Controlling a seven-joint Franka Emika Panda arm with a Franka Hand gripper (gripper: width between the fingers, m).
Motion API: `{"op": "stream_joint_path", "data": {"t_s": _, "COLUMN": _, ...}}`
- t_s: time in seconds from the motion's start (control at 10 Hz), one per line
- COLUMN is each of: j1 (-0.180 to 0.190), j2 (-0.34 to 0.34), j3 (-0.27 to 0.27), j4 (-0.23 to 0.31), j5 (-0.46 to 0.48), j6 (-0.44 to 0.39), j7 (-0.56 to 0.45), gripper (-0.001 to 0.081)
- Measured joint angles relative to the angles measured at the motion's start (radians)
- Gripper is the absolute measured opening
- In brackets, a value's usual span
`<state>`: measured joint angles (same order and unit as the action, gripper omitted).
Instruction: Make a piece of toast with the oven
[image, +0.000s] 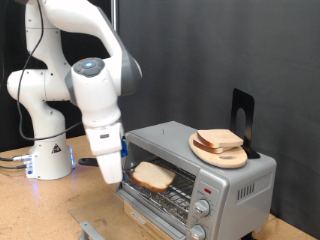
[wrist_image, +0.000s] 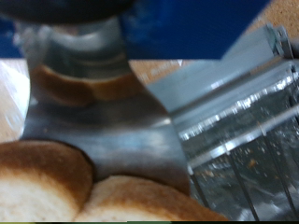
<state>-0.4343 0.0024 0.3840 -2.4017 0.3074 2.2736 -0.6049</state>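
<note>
The silver oven stands at the exterior view's right with its glass door folded down and open. A piece of toast, pale with a brown crust, lies at the oven's opening on the metal spatula in my gripper. My gripper hangs just to the exterior view's left of it, at the opening's edge; its fingertips do not show clearly. In the wrist view the toast fills the near edge, blurred, with the rack beside it. Two more slices lie stacked on the round wooden plate on top of the oven.
A black stand rises behind the plate on the oven's top. Two round knobs sit on the oven's front right. The robot's white base stands at the left on the wooden table. A black curtain hangs behind.
</note>
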Motion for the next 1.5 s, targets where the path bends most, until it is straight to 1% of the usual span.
{"op": "stream_joint_path", "data": {"t_s": 0.2, "j1": 0.022, "j2": -0.001, "j3": 0.031, "j4": 0.004, "j5": -0.002, "j6": 0.000, "j7": 0.000, "gripper": 0.0393}}
{"op": "stream_joint_path", "data": {"t_s": 0.4, "j1": 0.030, "j2": -0.009, "j3": 0.045, "j4": 0.004, "j5": -0.007, "j6": -0.012, "j7": 0.002, "gripper": 0.0393}}
{"op": "stream_joint_path", "data": {"t_s": 0.5, "j1": 0.029, "j2": -0.010, "j3": 0.045, "j4": 0.006, "j5": -0.024, "j6": -0.047, "j7": 0.010, "gripper": 0.0393}}
{"op": "stream_joint_path", "data": {"t_s": 0.8, "j1": 0.015, "j2": -0.010, "j3": 0.035, "j4": 0.019, "j5": -0.106, "j6": -0.212, "j7": 0.103, "gripper": 0.0393}}
{"op": "stream_joint_path", "data": {"t_s": 0.9, "j1": 0.007, "j2": -0.008, "j3": 0.031, "j4": 0.028, "j5": -0.124, "j6": -0.282, "j7": 0.145, "gripper": 0.0393}}
{"op": "stream_joint_path", "data": {"t_s": 1.0, "j1": 0.000, "j2": -0.008, "j3": 0.026, "j4": 0.034, "j5": -0.127, "j6": -0.324, "j7": 0.161, "gripper": 0.0393}}
{"op": "stream_joint_path", "data": {"t_s": 1.2, "j1": -0.011, "j2": -0.011, "j3": 0.015, "j4": 0.035, "j5": -0.127, "j6": -0.353, "j7": 0.158, "gripper": 0.0393}}
{"op": "stream_joint_path", "data": {"t_s": 1.5, "j1": -0.016, "j2": -0.030, "j3": 0.008, "j4": 0.034, "j5": -0.120, "j6": -0.354, "j7": 0.153, "gripper": 0.0393}}
